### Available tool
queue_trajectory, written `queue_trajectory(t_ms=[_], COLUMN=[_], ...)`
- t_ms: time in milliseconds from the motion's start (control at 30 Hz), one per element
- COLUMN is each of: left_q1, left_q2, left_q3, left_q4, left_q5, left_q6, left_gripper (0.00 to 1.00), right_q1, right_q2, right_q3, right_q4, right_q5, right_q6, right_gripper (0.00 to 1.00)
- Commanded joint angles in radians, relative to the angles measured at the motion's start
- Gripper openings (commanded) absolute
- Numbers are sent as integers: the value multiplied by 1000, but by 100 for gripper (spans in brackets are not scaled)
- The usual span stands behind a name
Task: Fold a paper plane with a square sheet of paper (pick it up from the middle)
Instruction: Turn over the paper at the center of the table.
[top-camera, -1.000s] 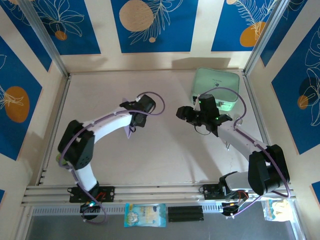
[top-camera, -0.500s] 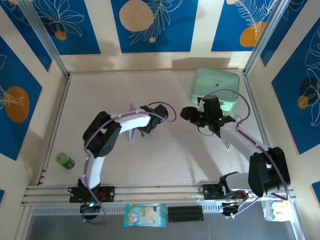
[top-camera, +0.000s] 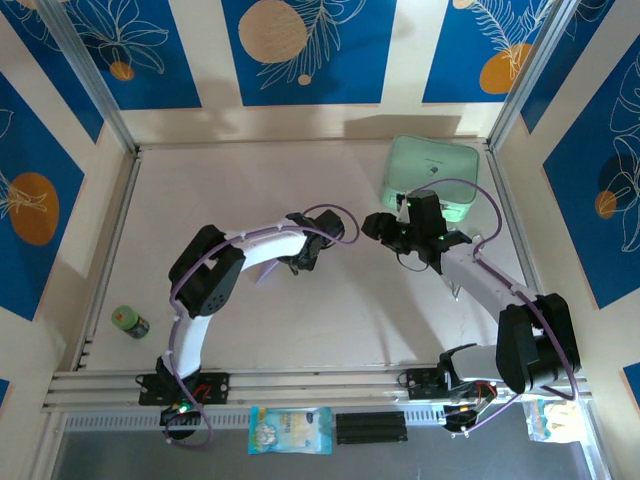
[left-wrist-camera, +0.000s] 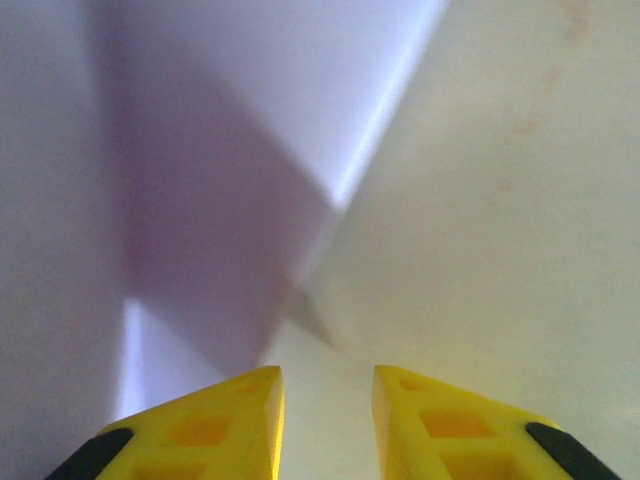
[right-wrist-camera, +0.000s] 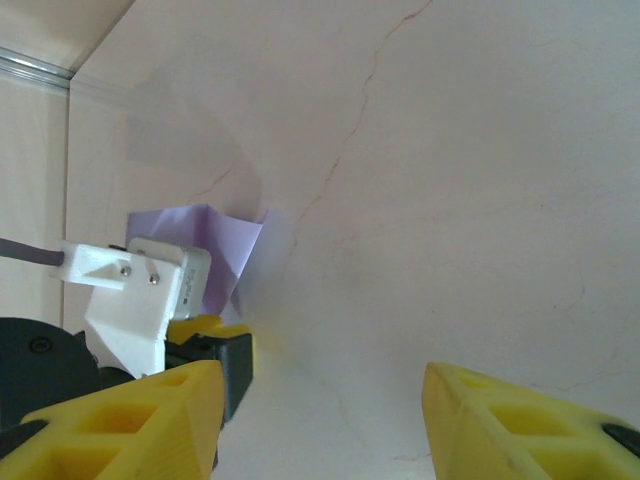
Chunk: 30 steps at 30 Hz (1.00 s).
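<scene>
We saw the sheet of paper (left-wrist-camera: 200, 150) as pale lilac, turning a greyer purple where it lay in shade. The desk (right-wrist-camera: 450, 150) was cream with thin brownish veins. The left claw (left-wrist-camera: 327, 375) and the right claw (right-wrist-camera: 318, 385) both had bright yellow fingers with black patches. The left arm (top-camera: 262, 245) was white with black joints and carried a purple cable (top-camera: 325, 212). The case (top-camera: 432, 165) was mint green. The wall panels (top-camera: 300, 50) were deep blue with white leaf outlines and tan and orange discs, separated by cream strips. The small can (top-camera: 130, 321) was green.
</scene>
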<state>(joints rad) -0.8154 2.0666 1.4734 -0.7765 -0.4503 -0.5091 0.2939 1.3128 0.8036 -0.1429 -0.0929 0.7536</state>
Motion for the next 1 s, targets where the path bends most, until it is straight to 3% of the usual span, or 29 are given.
queue_trajectory(t_ms=[0, 133, 300, 467, 633, 967], left_q1=[-15, -18, -16, 18, 108, 304], left_q2=[-88, -178, -298, -433, -538, -512], left_q3=[-13, -87, -173, -265, -440, -619], left_q4=[75, 186, 271, 295, 378, 603], left_q5=[238, 442, 574, 549, 486, 538], left_q6=[-67, -131, -154, -135, -121, -149], left_gripper=[32, 34, 34, 33, 26, 17], right_q1=[-11, -22, -30, -26, 7, 75], right_q2=[-6, -8, -6, 14, 57, 132], right_q3=[-8, -14, -18, -10, 12, 55], right_q4=[0, 3, 12, 22, 34, 53], right_q5=[-13, -14, -20, -43, -59, -81], right_q6=[15, 24, 31, 29, 28, 38], right_gripper=[55, 55, 55, 55, 55, 55])
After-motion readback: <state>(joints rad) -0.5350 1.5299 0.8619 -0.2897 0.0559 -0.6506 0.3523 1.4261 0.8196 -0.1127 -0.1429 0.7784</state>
